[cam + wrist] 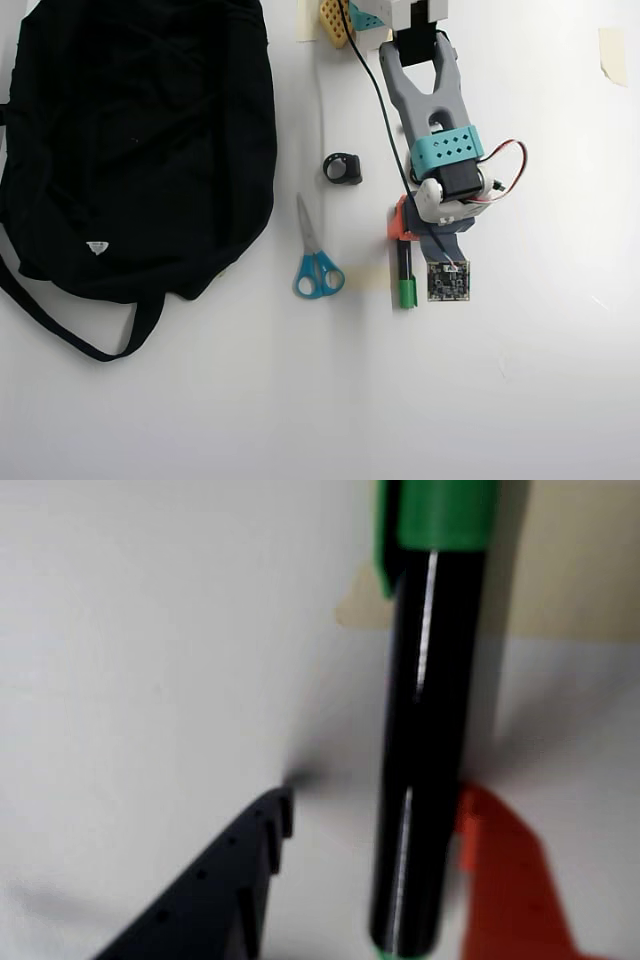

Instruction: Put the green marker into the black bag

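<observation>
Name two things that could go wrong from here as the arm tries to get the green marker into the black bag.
1. The green marker lies against the orange finger, with a gap to the dark one; closing may roll or skew it.
2. The fingers sit near the barrel's uncapped end, so the marker may tip once lifted.
3. The scissors lie between the marker and the black bag; a low carry might knock them.

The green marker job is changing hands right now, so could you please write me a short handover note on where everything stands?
Gripper: open, straddling the green marker, orange finger against the barrel, dark finger apart from it.
Marker: lying on the table, right of the scissors in the overhead view, cap pointing away from the arm.
Black bag: far left in that view.
Done: arm lined up over the marker.
Left: close, lift, carry over, drop in the bag.
</observation>
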`<control>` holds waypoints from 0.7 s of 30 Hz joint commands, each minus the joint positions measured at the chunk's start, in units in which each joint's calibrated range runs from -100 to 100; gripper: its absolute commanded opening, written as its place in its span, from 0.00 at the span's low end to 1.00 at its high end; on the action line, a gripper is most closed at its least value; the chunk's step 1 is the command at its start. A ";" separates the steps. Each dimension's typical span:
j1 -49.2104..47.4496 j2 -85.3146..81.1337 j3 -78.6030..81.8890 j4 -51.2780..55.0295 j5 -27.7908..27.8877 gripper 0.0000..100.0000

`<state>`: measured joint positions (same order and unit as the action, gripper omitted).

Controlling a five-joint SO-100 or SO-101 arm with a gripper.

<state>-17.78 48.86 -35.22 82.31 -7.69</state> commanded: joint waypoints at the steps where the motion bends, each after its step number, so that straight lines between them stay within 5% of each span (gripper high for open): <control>1: -0.24 -0.39 -1.44 -0.40 -0.17 0.15; 13: -0.24 -0.39 -1.53 -0.23 -0.17 0.14; 21: -0.09 -0.39 -1.53 -0.14 -0.17 0.02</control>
<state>-17.85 48.78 -35.30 82.31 -7.64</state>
